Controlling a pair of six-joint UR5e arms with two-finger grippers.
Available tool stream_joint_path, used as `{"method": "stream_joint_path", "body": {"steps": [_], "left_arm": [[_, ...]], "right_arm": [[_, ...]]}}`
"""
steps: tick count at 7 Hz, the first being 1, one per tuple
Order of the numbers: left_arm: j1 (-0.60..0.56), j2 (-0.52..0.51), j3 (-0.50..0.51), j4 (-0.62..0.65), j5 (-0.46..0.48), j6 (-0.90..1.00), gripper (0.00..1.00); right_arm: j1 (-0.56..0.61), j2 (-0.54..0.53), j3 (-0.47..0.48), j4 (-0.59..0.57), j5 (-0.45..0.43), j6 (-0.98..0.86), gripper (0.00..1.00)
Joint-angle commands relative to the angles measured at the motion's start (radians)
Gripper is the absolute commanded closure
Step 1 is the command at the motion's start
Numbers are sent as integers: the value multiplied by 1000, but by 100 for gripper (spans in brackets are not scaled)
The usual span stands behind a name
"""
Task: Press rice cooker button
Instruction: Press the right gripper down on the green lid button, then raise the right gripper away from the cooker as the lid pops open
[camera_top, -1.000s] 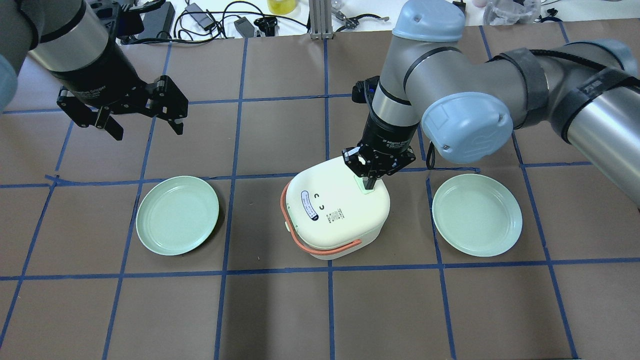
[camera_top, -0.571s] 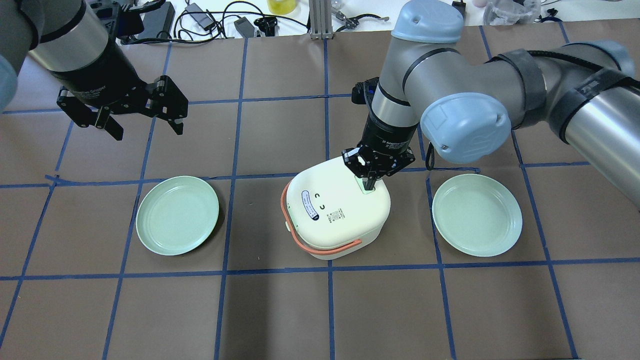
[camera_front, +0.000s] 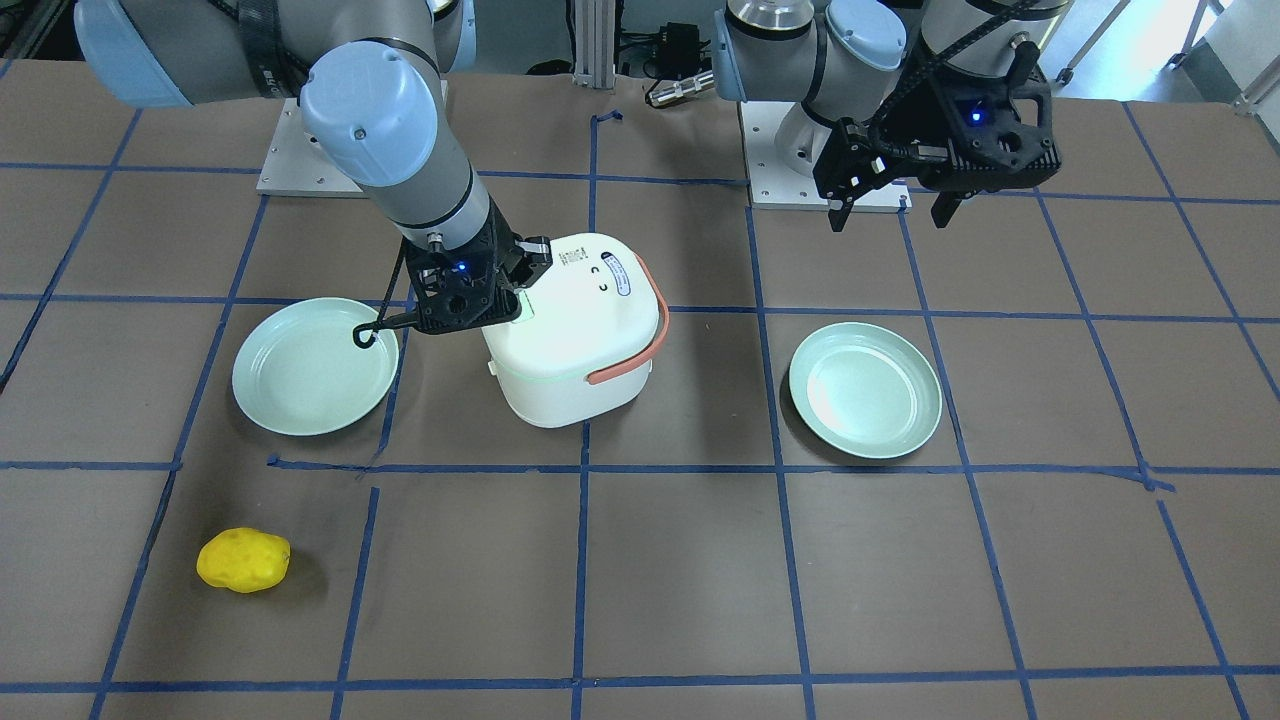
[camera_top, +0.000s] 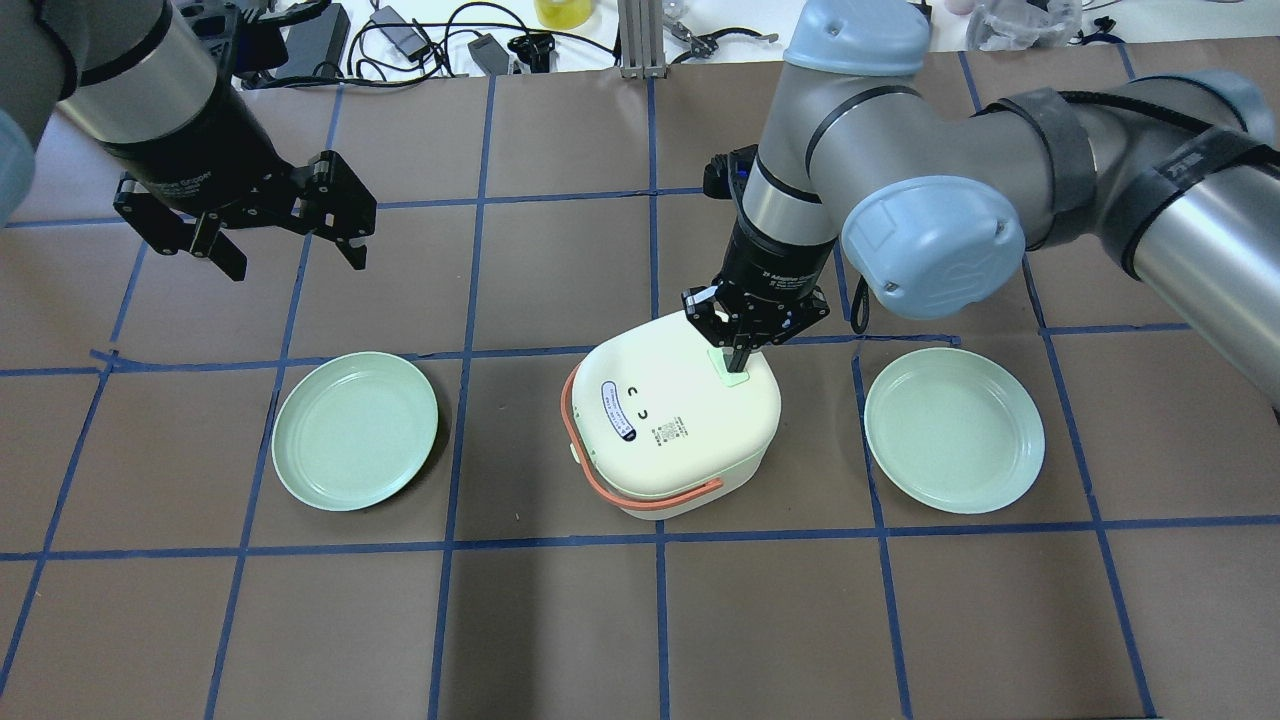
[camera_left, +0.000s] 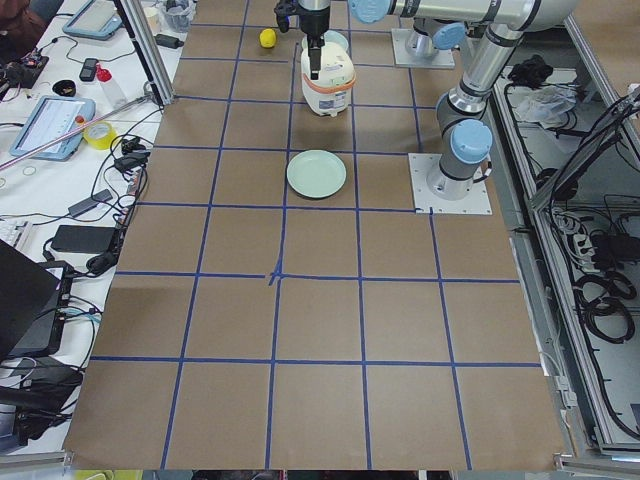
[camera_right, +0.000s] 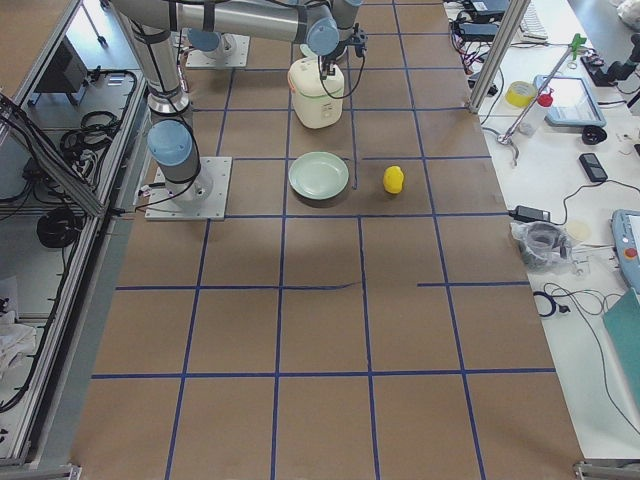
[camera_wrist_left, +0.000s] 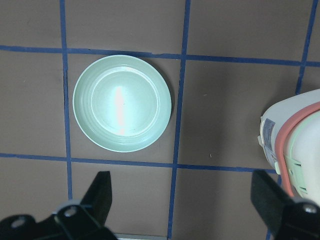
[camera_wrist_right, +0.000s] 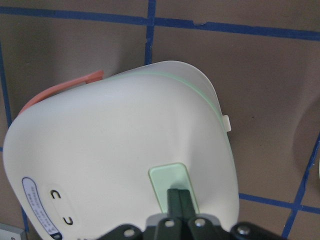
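Observation:
A white rice cooker (camera_top: 670, 425) with an orange handle stands mid-table; it also shows in the front view (camera_front: 570, 330) and the right wrist view (camera_wrist_right: 115, 165). Its pale green button (camera_top: 733, 377) is on the lid's far right edge, and shows in the right wrist view (camera_wrist_right: 167, 180). My right gripper (camera_top: 742, 358) is shut and points down at a slight tilt with its fingertips (camera_wrist_right: 180, 197) on or just above the button; I cannot tell if they touch. My left gripper (camera_top: 292, 260) is open and empty, hovering high over the far left, with its fingers (camera_wrist_left: 100, 192) wide apart.
A pale green plate (camera_top: 355, 430) lies left of the cooker and another (camera_top: 953, 430) lies right of it. A yellow lumpy object (camera_front: 243, 560) sits near the operators' side. Cables and clutter lie along the far table edge (camera_top: 430, 40).
My right gripper's fingertips have shifted slightly up and back on the button, so more of the green shows below them. The left arm has not moved.

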Motion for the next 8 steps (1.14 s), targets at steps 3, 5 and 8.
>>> {"method": "stream_joint_path", "body": {"steps": [3, 5, 8], "left_arm": [[0, 0, 0, 0, 0, 0, 0], [0, 0, 0, 0, 0, 0, 0], [0, 0, 0, 0, 0, 0, 0]], "right_arm": [[-24, -4, -239, 107, -39, 186, 7], [-86, -7, -247, 110, -119, 131, 0], [-149, -10, -225, 101, -197, -19, 0]]}}
